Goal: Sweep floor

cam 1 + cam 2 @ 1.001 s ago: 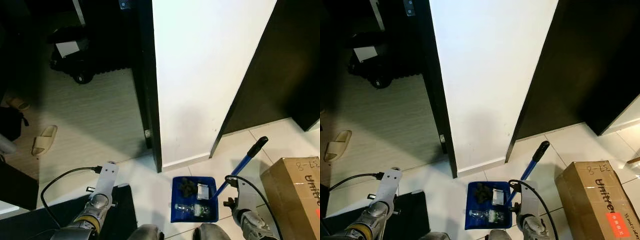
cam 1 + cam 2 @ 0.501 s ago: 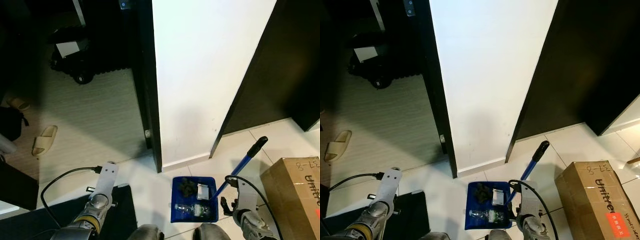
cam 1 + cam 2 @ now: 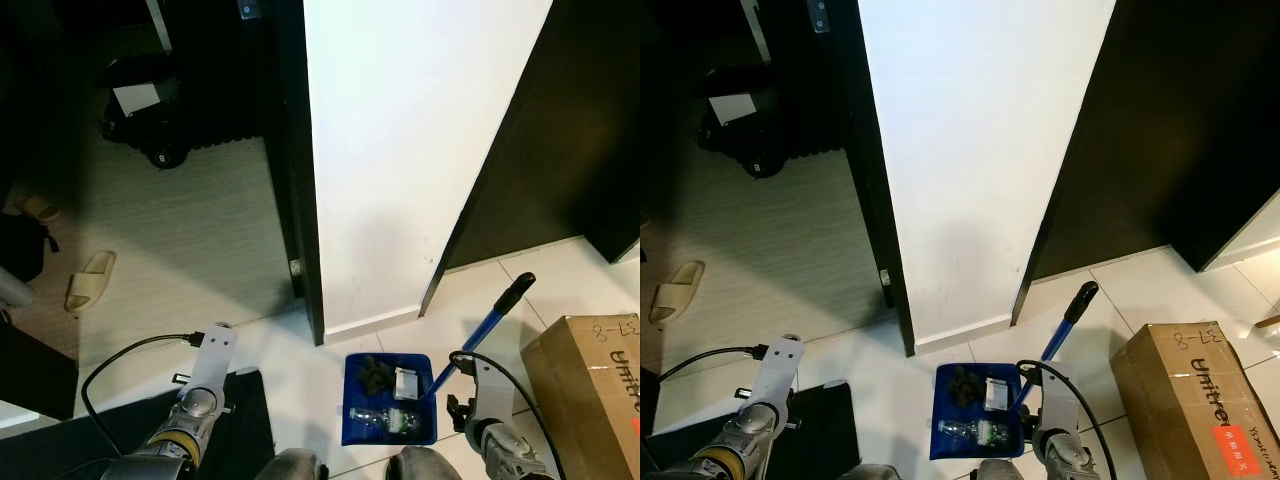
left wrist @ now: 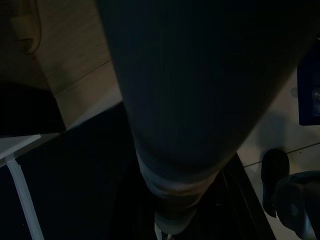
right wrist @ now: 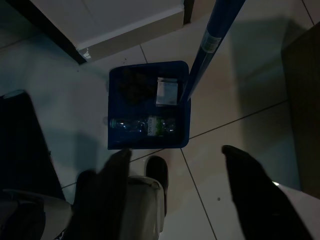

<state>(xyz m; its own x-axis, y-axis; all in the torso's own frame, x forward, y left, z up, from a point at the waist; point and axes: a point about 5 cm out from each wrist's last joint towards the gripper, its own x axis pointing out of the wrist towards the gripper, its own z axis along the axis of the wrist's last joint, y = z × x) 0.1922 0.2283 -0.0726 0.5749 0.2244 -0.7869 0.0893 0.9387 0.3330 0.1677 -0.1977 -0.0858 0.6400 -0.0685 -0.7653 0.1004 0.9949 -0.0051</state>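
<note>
The left hand's state cannot be told. A blue plastic dustpan (image 3: 389, 397) with a long blue handle (image 3: 478, 337) sits on the white tiled floor (image 3: 300, 360), holding debris. The right hand (image 5: 175, 185) is spread wide above it, empty.

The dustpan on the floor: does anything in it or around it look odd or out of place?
Nothing is spilled. The blue dustpan sits flat on the tiles holding a plastic bottle, a small white packet and a dark clump. A whole bottle is large for sweepings.
</note>
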